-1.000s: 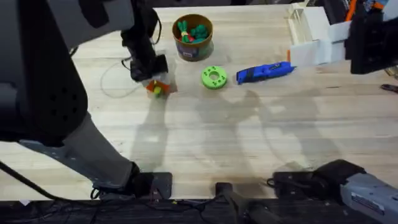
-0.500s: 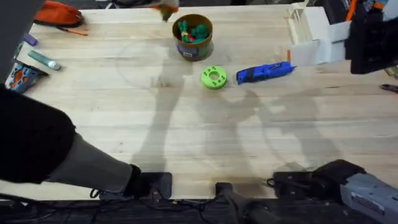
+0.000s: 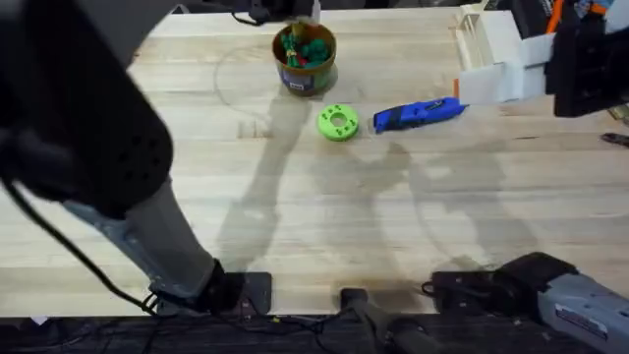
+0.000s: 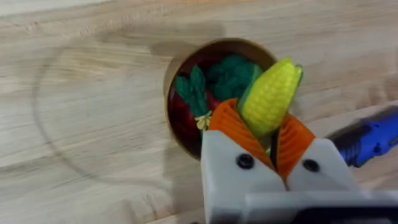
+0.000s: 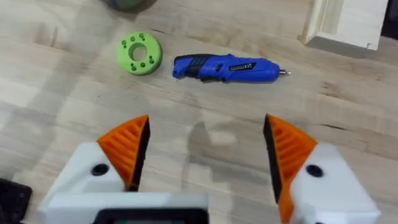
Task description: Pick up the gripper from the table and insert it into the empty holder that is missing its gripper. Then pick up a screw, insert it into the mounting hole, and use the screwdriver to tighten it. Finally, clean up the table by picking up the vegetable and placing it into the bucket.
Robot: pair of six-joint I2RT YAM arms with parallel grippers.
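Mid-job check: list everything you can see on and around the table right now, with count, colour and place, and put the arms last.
Corn: 1, yellow with green end, held in the left pincer above the bucket.
Bucket: 1, brown-gold, far centre of the table, green and red toy vegetables inside.
Disc: 1, green with holes, just right of the bucket and nearer the arms' bases.
Screwdriver: 1, blue, lying flat right of the disc.
Stand: 1, pale, far right corner of the table.
Table: 1, light wood.
Left pincer: white with orange pads, shut on the corn.
Right pincer: white with orange pads, open, above bare table near the screwdriver.
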